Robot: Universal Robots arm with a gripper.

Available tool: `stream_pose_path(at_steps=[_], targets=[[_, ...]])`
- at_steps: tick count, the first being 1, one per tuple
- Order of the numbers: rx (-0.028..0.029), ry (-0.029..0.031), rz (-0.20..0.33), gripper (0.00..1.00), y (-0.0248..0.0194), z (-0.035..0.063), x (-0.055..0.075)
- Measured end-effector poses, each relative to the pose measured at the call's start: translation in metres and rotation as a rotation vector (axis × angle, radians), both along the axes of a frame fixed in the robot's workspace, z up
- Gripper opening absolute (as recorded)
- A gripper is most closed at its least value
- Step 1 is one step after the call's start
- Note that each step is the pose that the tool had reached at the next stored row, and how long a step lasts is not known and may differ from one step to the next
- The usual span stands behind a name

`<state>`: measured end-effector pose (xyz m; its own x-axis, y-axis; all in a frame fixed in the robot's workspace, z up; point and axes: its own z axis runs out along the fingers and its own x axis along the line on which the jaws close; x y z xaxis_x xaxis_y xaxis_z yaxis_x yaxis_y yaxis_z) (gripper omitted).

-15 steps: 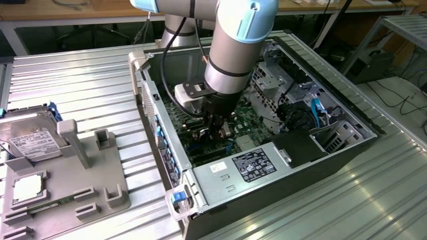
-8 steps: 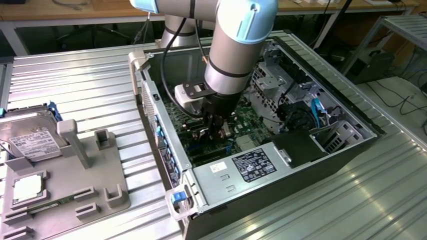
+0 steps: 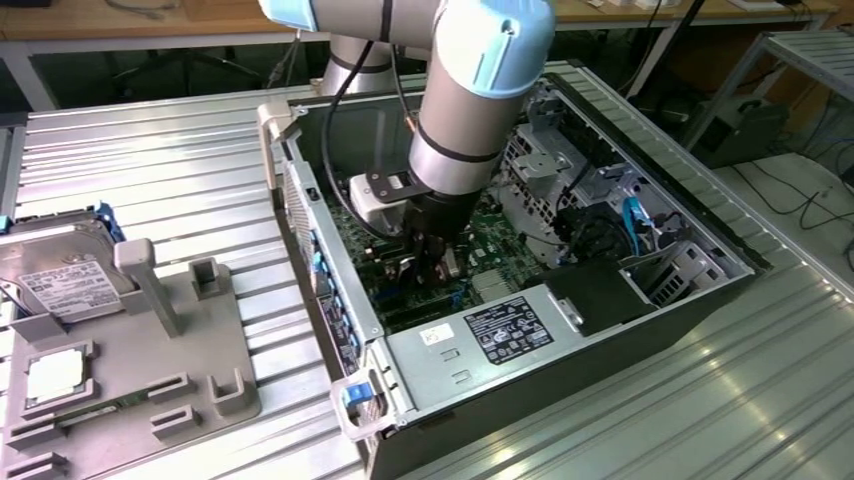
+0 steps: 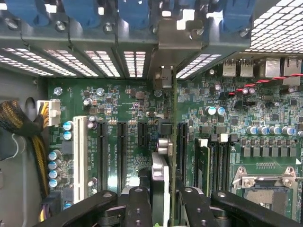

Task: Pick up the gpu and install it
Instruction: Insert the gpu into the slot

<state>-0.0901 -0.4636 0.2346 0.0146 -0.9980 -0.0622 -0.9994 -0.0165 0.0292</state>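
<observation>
My gripper [image 4: 164, 209] is shut on the gpu [image 4: 161, 177], which the wrist view sees edge-on: a thin green card with a silver-black fan housing between my black fingers [image 4: 139, 203]. Its silver end bracket [image 4: 166, 45] stands against the case's rear slot openings. The card runs along the black expansion slots [image 4: 102, 151] of the green motherboard [image 4: 128, 104]; I cannot tell whether its edge sits in a slot. In the exterior view my gripper [image 3: 430, 262] reaches deep inside the open computer case [image 3: 694, 300], close to the motherboard, and the arm hides most of the card.
A RAM stick [image 4: 202, 163] and the CPU socket [image 4: 262, 184] lie beside the card. A white slot [image 4: 79, 156] and braided cables [image 4: 19, 127] are on its other side. The power supply [image 3: 514, 330] is close by. At the exterior view's left, a grey fixture [image 3: 134, 380] holds a hard drive [image 3: 60, 275].
</observation>
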Motion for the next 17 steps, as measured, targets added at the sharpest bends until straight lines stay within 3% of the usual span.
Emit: stream_pose_path(at_steps=[3,5,6,10,17], targets=[[-0.0008,-0.0004,0.000,0.35,0.0000,0.0049,0.000],[-0.0016,-0.0018,0.001,0.35,0.0001,0.0127,0.000],[-0.0015,-0.0033,0.000,0.35,0.0002,0.0224,0.000],[-0.0016,-0.0050,0.000,0.35,0.0004,0.0381,0.000],[-0.0041,-0.0068,0.000,0.35,0.0012,0.0453,0.000]])
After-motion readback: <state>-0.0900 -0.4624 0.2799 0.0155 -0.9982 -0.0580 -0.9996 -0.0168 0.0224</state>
